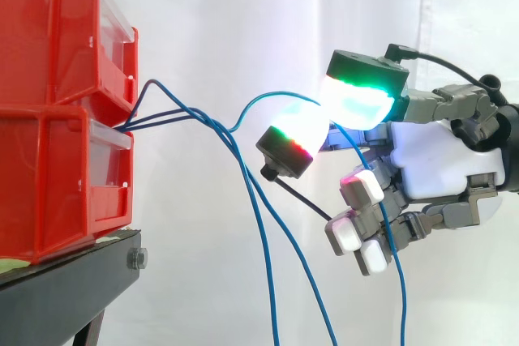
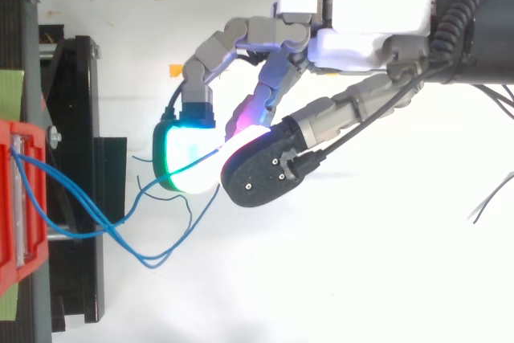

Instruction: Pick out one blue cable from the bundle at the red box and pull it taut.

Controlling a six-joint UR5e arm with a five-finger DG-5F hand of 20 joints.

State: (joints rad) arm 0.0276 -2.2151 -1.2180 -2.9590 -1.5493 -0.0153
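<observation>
Two red bins [image 1: 53, 103] sit stacked at the left of the side view, on one black stand [image 1: 65, 289]. Three blue cables [image 1: 174, 113] come out between the bins and hang down in the middle. At the right, the hand [image 1: 430, 160] pinches one blue cable [image 1: 276, 93] between two glowing fingers [image 1: 357, 95]. This cable curves loosely back to the bins.

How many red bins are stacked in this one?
2, at the left: the upper bin sits on the lower bin, which rests on the black stand. Others behind could be hidden.
</observation>
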